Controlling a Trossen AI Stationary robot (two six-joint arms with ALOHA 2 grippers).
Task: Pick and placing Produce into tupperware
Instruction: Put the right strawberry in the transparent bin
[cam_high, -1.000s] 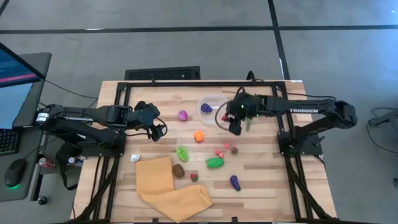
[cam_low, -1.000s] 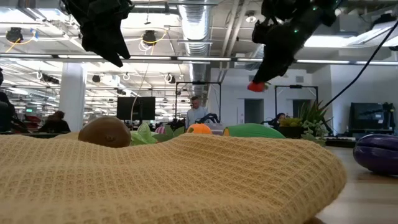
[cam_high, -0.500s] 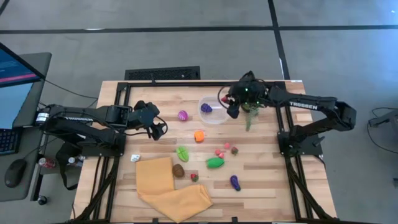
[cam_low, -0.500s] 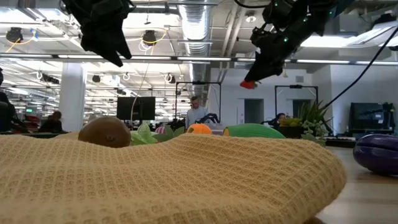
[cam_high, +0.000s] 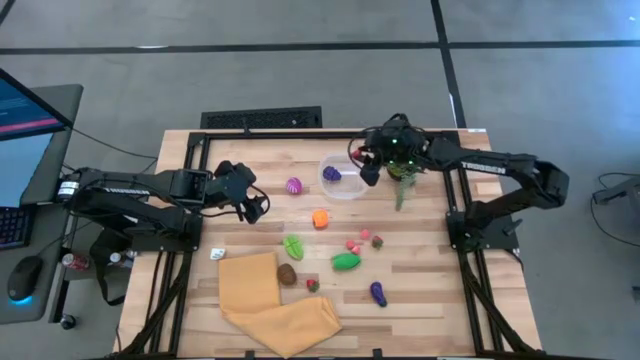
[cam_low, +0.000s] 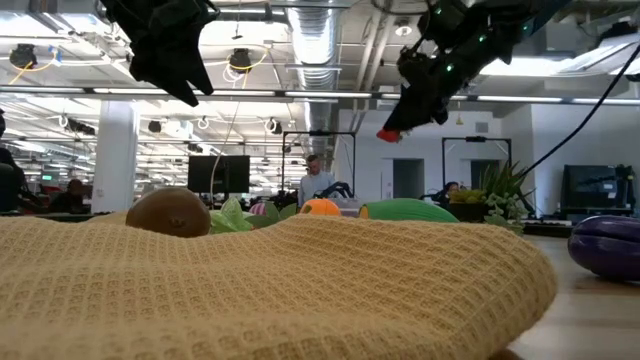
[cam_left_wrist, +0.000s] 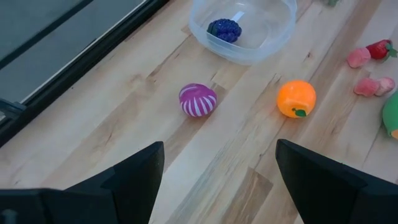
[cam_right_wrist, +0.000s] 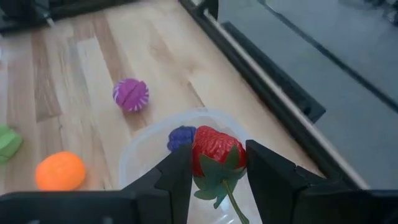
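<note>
Right wrist view had my right gripper (cam_right_wrist: 214, 163) at the bottom centre of the frame, fingers closed narrowly on a red strawberry (cam_right_wrist: 215, 151), its green stem hanging below. Just beyond it lay the tupperware (cam_right_wrist: 140, 152), a clear round tub, with one dark purple berry (cam_right_wrist: 181, 137) inside. In the high view the same gripper (cam_high: 369, 172) hovered at the tub's right rim (cam_high: 333, 160), above centre of the frame. My left gripper (cam_high: 251, 207) waited at centre left, fingers spread wide and holding nothing.

I judged the job to be early: one piece sat in the tub, and the strawberry was over it but not yet released. Left on the table (cam_high: 430, 270) were a magenta striped ball (cam_high: 294, 185) just left of the tub, an orange fruit (cam_high: 320, 218) below it, a leafy green piece (cam_high: 293, 246), a larger green one (cam_high: 346, 262), small red and pink bits (cam_high: 355, 243), a brown fruit (cam_high: 287, 274) and a purple eggplant (cam_high: 378, 293) at lower right.

The surface was pale wood planks inside a black frame, with a crumpled yellow cloth (cam_high: 275, 300) at the lower left and a potted plant (cam_high: 402, 187) right of the tub. The low view showed an office with ceiling lights, and a person (cam_low: 314, 180) at mid-frame.
</note>
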